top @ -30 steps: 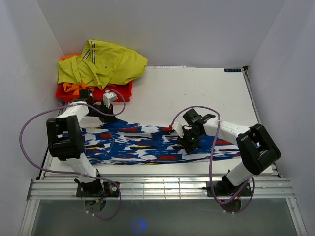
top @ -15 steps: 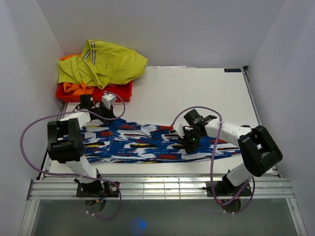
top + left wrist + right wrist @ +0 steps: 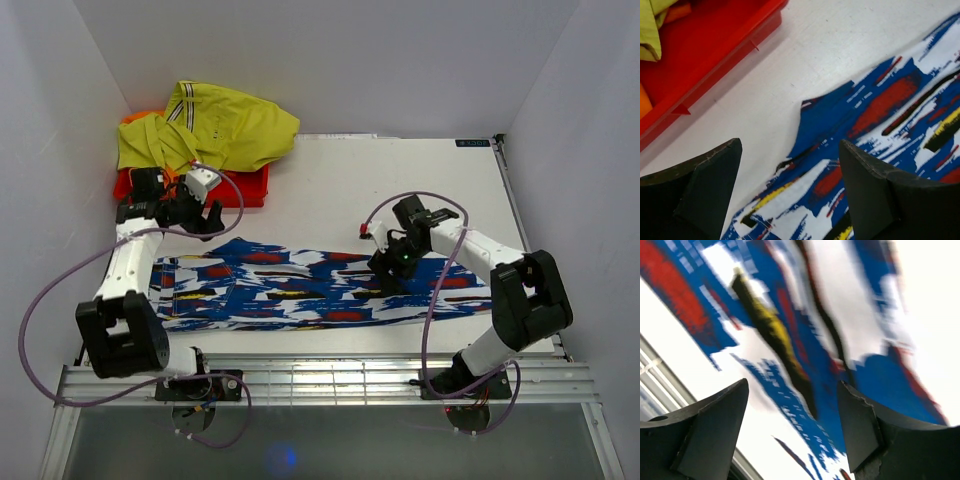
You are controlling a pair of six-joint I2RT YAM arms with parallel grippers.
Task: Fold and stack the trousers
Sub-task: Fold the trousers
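Note:
The trousers [image 3: 300, 285] lie flat in a long band across the near part of the white table, royal blue with white, red, black and yellow blotches. My left gripper [image 3: 204, 218] hovers open just beyond their far left corner, close to the red bin. In the left wrist view its fingers [image 3: 875, 195] stand wide apart over the edge of the trousers [image 3: 880, 110], holding nothing. My right gripper [image 3: 386, 267] is open above the middle right of the trousers. In the blurred right wrist view the trousers [image 3: 790, 340] show past the right gripper [image 3: 792, 432], which holds nothing.
A red bin [image 3: 240, 187] sits at the far left, with a yellow-green striped garment [image 3: 215, 130] and an orange garment [image 3: 148, 180] heaped on it. White table [image 3: 400, 180] stretches behind the trousers. A metal rail [image 3: 330, 380] runs along the near edge. Purple cables loop beside both arms.
Both grippers have opened and let go of the trousers. The left one has drawn back towards the red bin, the right one has lifted and shifted towards the far side of the table. The trousers have settled flat.

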